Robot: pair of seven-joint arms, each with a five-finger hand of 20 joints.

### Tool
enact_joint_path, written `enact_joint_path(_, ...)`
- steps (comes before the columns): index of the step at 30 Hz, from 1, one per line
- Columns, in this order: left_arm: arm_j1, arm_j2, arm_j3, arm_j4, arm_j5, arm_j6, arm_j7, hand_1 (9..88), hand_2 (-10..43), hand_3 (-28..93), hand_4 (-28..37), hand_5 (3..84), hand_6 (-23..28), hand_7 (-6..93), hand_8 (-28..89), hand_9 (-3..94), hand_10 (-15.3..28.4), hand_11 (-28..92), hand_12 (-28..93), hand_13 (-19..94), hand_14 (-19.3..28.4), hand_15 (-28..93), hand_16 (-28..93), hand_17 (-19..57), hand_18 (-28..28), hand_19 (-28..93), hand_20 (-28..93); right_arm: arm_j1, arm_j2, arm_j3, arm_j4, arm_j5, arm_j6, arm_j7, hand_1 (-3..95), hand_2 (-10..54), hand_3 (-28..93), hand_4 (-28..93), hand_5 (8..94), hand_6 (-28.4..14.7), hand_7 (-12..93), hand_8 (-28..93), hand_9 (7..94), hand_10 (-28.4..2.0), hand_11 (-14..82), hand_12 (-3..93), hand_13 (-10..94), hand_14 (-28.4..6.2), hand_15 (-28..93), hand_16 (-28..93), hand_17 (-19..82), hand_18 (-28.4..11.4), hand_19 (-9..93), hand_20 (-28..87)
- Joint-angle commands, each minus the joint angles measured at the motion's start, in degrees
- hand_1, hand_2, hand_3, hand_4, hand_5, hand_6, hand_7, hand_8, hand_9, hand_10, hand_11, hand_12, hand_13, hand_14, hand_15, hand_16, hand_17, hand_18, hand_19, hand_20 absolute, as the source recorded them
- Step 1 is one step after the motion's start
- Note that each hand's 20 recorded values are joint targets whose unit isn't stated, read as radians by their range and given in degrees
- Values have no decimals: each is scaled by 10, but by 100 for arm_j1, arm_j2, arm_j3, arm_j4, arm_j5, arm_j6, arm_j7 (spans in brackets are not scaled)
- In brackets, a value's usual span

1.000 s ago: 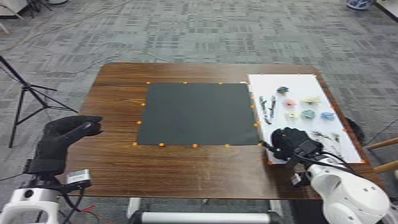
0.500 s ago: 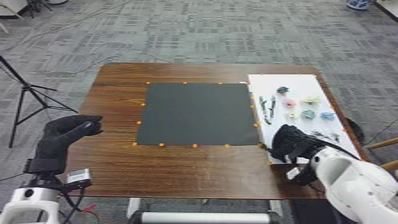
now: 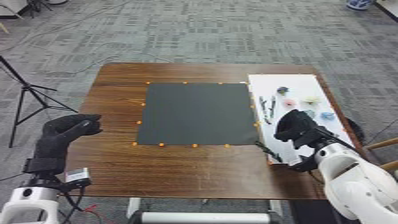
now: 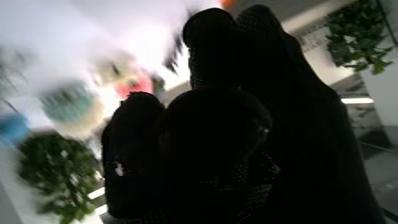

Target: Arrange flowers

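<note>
Head view: right hand (image 3: pixel 293 126) has moved forward; left hand (image 3: pixel 69 128) stays put.

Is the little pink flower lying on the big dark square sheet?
No, the small pink flower lies on the white rectangular sheet, to the right of the dark square sheet.

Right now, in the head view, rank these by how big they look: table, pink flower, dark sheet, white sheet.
1. Table
2. Dark sheet and white sheet, too close to rank
3. Pink flower
</note>
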Motion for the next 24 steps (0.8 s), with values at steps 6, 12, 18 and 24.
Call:
enact_joint_path(6,25,-13,-47,-36,1,-77,-24,321,-64,641,-171,584,11,228,-81,570,146,284,191,479,195,418,35,100,158,309,330,-678,110,362,-423,-1528,-828,-264,412,-95,548,-24,666,-70,279,1,839,-148,284,269,937,-32,507,339,720,-49,907,441)
enact_joint_path(12,22,-8,-63,-35,70,-122,-22,319,-67,643,-172,583,10,229,-82,569,146,283,191,478,195,417,35,99,158,308,330,-1190,3,601,-510,-1788,-1441,-224,329,-95,529,-44,612,-81,218,-27,778,-175,228,252,926,-44,482,372,698,-60,917,441)
enact_joint_path(18,11,-2,-65,-39,88,-150,-44,319,-66,641,-171,583,8,231,-82,569,146,283,191,478,194,416,35,98,158,308,330,-1317,-17,446,-395,-2077,-1344,-164,316,-95,522,-47,600,-86,194,-15,754,-182,208,251,916,-51,487,376,688,-65,921,440)
enact_joint_path(24,-35,24,-10,-29,103,-137,-46,319,-67,642,-171,582,7,233,-84,567,144,282,191,478,195,416,35,98,159,308,330,-1231,-22,-9,-191,-2325,-825,-12,397,-95,567,-86,584,-81,280,-20,767,-163,280,276,921,-41,506,368,695,-58,928,429)
